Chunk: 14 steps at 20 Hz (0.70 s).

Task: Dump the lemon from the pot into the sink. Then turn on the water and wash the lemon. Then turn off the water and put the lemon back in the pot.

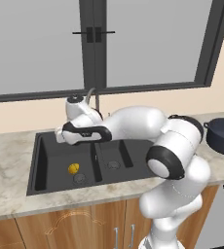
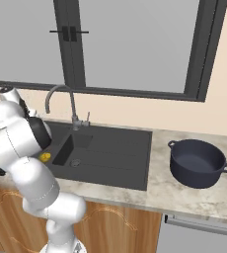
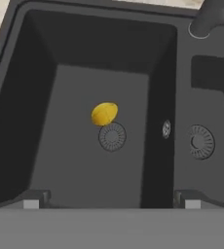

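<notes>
**Lemon in the large basin, pot on the counter**

Fingertips (image 3: 112,204) sit far apart at the bottom of my hand view, jaws wide with nothing between them, looking down into the sink (image 3: 16,97). From my left, the lemon (image 3: 104,113) lies on the floor of the larger bowl, touching the edge of its round drain (image 3: 112,136). Across the divider is the smaller bowl's drain (image 3: 201,142). Farther right, the pot (image 2: 198,163) stands upright on the marble counter (image 2: 160,190), well apart from the sink.
</notes>
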### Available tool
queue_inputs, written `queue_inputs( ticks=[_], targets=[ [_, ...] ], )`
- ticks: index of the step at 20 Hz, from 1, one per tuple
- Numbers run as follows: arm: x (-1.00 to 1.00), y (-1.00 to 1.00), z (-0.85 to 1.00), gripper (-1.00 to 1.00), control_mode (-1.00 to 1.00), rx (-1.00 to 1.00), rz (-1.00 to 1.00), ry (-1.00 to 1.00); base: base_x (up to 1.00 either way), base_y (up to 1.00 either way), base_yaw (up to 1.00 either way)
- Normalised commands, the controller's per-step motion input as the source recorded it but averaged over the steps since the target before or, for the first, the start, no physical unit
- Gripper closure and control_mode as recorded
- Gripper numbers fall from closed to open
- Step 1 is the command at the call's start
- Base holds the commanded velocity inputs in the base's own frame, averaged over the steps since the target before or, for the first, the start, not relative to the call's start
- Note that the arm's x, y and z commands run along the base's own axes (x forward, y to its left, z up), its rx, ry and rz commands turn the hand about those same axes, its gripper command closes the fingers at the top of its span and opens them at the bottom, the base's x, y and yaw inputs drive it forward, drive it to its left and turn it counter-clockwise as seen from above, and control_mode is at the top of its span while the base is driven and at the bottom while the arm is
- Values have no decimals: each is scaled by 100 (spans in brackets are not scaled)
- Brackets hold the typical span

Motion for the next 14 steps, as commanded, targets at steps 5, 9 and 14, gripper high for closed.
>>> queue_inputs(
  ticks=[5,9,14],
  targets=[
    [11,18,-34,-100,-100,0,10,-1,0,0,0],
    [38,16,-23,-100,-100,0,7,-12,0,0,0],
    [47,5,-36,-100,-100,0,3,-12,0,0,0]
  ],
)
